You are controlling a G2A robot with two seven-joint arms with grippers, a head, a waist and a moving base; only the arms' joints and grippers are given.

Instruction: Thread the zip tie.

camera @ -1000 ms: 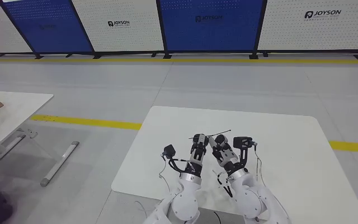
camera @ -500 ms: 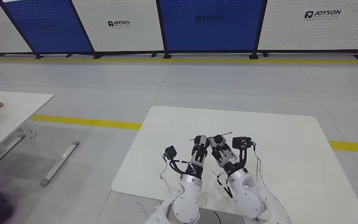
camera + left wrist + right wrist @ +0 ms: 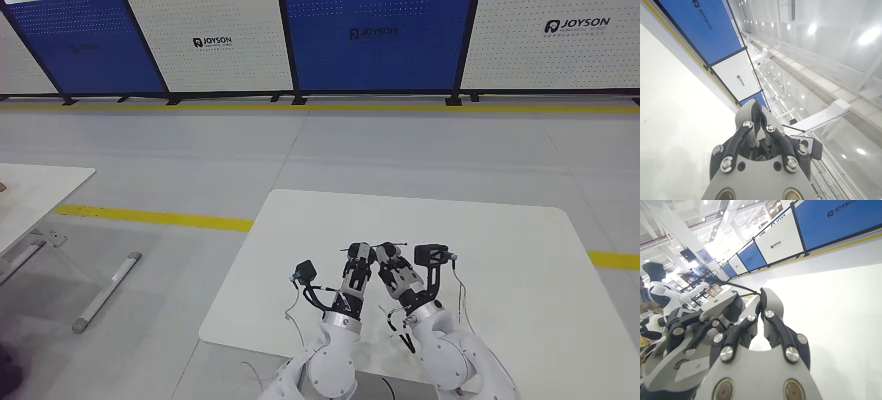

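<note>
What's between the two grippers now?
Just the zip tie, running from the right gripper across to the left gripper, seen in the right wrist view.

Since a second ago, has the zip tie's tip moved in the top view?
Yes. The tip of the zip tie has drawn back toward the right gripper, away from the far edge of the table.

Over the near part of the table [image 3: 500, 260] I've got the left gripper [image 3: 357, 251] on the left and the right gripper [image 3: 386, 251] just beside it on the right (contact I can't tell). Zip tie [image 3: 743, 288] runs across their tips, above the table. Partition panels [image 3: 380, 45] stand well behind.
</note>
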